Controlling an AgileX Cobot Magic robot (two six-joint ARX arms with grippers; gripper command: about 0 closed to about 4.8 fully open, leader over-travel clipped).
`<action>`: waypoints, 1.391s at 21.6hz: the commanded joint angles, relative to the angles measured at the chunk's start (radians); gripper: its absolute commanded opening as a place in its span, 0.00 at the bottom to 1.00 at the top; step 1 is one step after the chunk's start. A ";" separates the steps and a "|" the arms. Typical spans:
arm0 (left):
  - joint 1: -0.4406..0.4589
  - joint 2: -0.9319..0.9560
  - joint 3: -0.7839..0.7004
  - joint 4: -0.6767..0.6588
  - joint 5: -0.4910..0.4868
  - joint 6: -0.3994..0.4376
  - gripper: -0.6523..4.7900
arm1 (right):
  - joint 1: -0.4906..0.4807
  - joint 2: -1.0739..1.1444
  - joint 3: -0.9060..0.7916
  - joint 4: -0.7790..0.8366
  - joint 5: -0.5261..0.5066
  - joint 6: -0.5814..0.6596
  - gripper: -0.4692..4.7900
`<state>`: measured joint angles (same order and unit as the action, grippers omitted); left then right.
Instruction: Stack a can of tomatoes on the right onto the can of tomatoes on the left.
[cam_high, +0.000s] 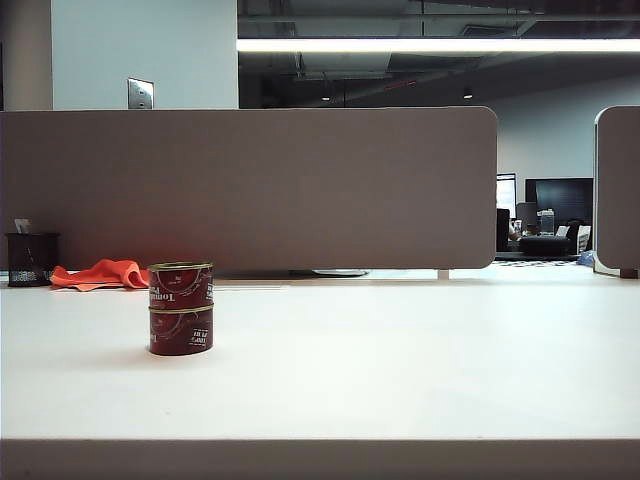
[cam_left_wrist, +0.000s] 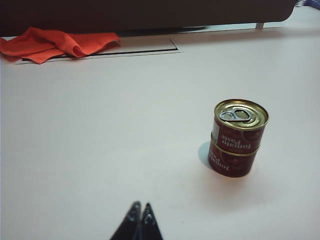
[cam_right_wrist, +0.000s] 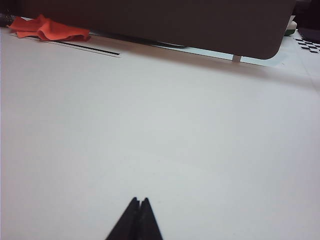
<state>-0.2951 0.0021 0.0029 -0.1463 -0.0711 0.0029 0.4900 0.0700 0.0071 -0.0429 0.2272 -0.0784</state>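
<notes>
Two red tomato cans stand stacked on the white table, left of the middle: the upper can (cam_high: 181, 285) rests upright on the lower can (cam_high: 181, 331). The left wrist view shows the same stack, the upper can (cam_left_wrist: 240, 127) with its gold pull-tab lid over the lower can (cam_left_wrist: 231, 162). My left gripper (cam_left_wrist: 141, 205) is shut with nothing in it, well short of the stack and apart from it. My right gripper (cam_right_wrist: 139, 200) is shut and empty over bare table; no can appears in its view. Neither gripper shows in the exterior view.
An orange cloth (cam_high: 100, 273) lies at the back left by a dark mesh pen cup (cam_high: 31, 259). A grey partition (cam_high: 250, 185) closes off the far edge of the table (cam_high: 400, 360). A thin dark slot (cam_left_wrist: 100, 52) runs along the tabletop near the cloth.
</notes>
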 joint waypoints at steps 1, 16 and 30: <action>0.002 0.001 0.005 0.012 0.004 0.001 0.11 | -0.001 -0.011 -0.005 0.015 -0.001 0.002 0.08; 0.002 0.001 0.005 0.011 0.004 0.001 0.11 | -0.178 -0.071 -0.006 0.017 -0.001 0.002 0.08; 0.002 0.001 0.005 0.012 0.004 0.001 0.11 | -0.315 -0.071 -0.006 0.017 -0.002 0.002 0.08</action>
<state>-0.2947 0.0025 0.0029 -0.1463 -0.0708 0.0029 0.1864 0.0010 0.0071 -0.0433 0.2256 -0.0776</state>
